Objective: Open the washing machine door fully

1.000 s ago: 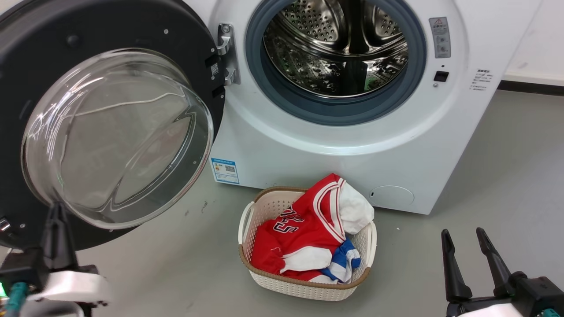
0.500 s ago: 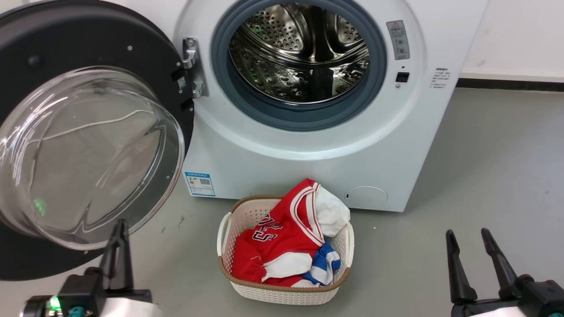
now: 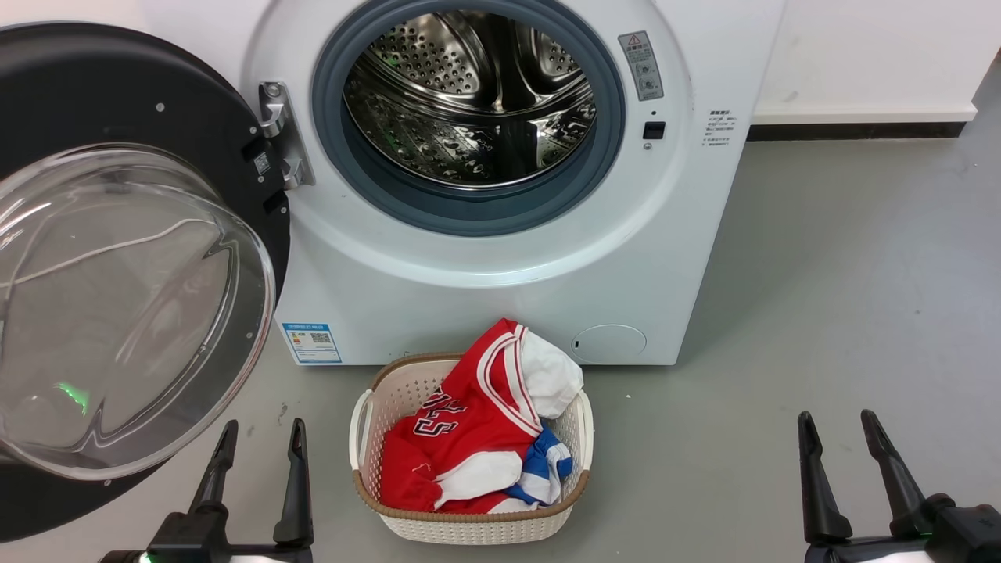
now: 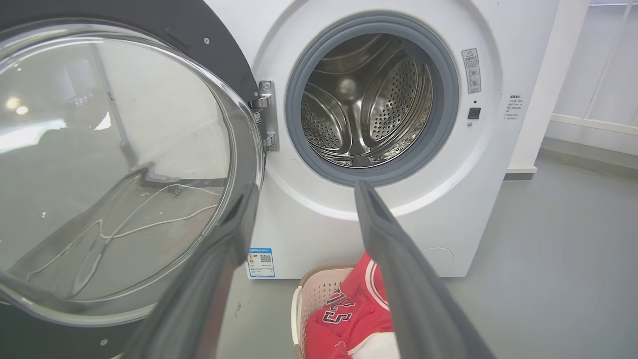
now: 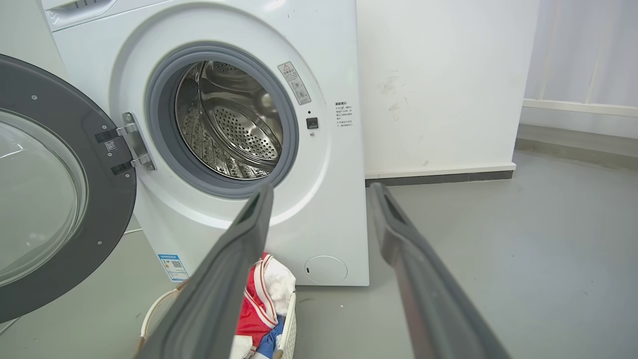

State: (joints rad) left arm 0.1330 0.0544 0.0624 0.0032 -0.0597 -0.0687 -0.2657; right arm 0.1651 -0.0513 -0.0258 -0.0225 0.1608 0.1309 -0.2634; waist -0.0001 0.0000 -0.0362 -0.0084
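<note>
The washing machine door (image 3: 133, 313) stands wide open, hinged out to the left of the washing machine (image 3: 485, 297), whose drum (image 3: 469, 102) lies uncovered. The left tool (image 3: 263, 426) hovers just below the door's rim (touching nothing), fingers spread. The right tool (image 3: 836, 418), likewise spread and empty, sits well apart over the floor (image 3: 821, 297).

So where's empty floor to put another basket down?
Biggest bare floor lies right of the basket, between the washer and the right fingers. A thin strip runs between basket and door. Crowded left, under the door.
</note>
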